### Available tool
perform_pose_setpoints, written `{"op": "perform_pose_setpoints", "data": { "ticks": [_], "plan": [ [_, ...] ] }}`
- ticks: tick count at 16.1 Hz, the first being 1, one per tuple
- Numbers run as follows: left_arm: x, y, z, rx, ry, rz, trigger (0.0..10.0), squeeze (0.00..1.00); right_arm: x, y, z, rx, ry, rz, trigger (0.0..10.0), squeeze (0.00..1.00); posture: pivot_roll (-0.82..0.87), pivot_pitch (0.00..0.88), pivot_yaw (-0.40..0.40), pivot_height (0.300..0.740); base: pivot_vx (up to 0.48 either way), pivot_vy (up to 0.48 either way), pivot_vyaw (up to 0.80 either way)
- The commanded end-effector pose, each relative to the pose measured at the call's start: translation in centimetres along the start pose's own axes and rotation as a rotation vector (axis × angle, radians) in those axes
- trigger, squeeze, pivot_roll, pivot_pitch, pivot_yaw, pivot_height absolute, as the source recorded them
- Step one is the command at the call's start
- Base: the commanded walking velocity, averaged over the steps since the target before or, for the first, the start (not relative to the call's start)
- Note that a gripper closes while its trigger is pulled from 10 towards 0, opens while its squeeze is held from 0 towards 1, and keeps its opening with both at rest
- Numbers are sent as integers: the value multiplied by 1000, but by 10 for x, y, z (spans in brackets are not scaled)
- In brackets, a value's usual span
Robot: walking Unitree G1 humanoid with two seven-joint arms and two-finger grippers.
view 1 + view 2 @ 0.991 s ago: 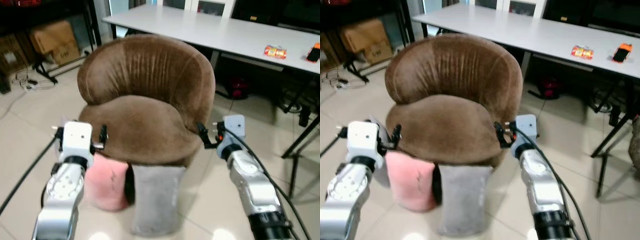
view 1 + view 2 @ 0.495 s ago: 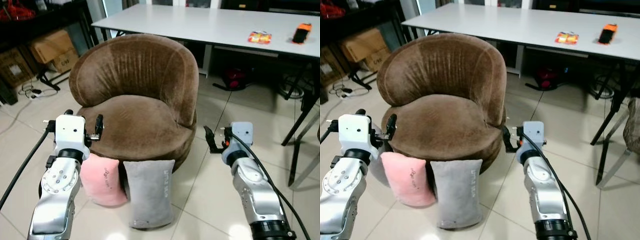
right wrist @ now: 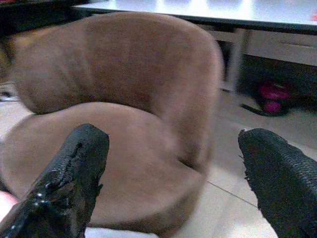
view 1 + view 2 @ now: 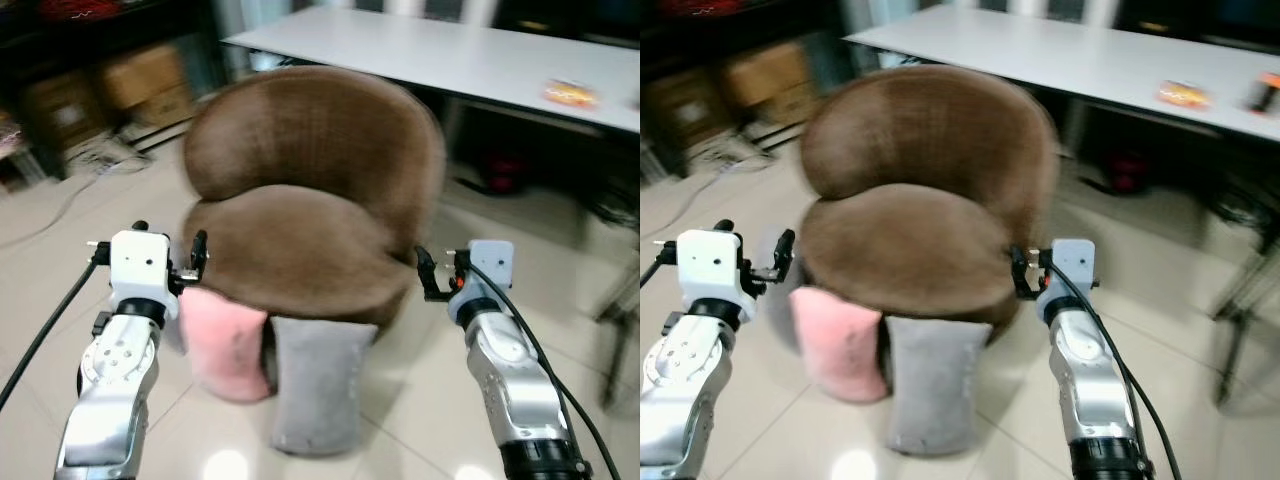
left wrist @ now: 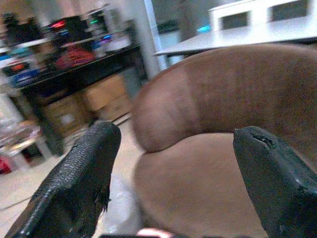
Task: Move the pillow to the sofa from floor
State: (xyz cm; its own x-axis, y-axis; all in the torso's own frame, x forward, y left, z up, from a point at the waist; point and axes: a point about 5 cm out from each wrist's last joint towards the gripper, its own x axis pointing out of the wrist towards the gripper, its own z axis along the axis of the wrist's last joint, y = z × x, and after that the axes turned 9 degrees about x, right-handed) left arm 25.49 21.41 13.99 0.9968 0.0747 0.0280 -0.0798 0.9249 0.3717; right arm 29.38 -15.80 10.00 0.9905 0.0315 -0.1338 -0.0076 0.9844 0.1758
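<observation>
Brown velvet sofa chair [image 4: 310,200] stands with its seat bare. Pink pillow [image 4: 225,340] and grey pillow [image 4: 318,385] lean against its base on the floor, untouched. Left gripper [image 4: 165,262] and right gripper [image 4: 440,275] hover spread wide, holding nothing; lifting remains.

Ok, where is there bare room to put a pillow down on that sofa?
The brown sofa's seat is bare between its curved backrest and front edge. The floor below is crowded: the pink pillow and grey pillow lean there.
</observation>
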Motion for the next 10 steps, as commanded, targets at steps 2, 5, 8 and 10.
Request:
{"op": "perform_pose_setpoints", "data": {
  "ticks": [2,5,8,10],
  "plan": [
    [2,0,5,-10,-22,4,10000,0,3,-1,3,-6,-5,-6,10000,0,-23,0,62,740,369,0,0],
    [1,1,4,-10,-21,8,10000,0,4,4,3,-26,1,21,10000,0,-22,0,57,740,371,0,0],
    [1,1,4,-10,-21,10,10000,0,4,4,3,-30,4,31,10000,0,-21,0,51,740,374,0,452],
    [1,0,3,-10,-21,12,10000,0,5,3,3,-41,4,29,10000,0,-20,0,46,740,373,0,800]
  ]
}}
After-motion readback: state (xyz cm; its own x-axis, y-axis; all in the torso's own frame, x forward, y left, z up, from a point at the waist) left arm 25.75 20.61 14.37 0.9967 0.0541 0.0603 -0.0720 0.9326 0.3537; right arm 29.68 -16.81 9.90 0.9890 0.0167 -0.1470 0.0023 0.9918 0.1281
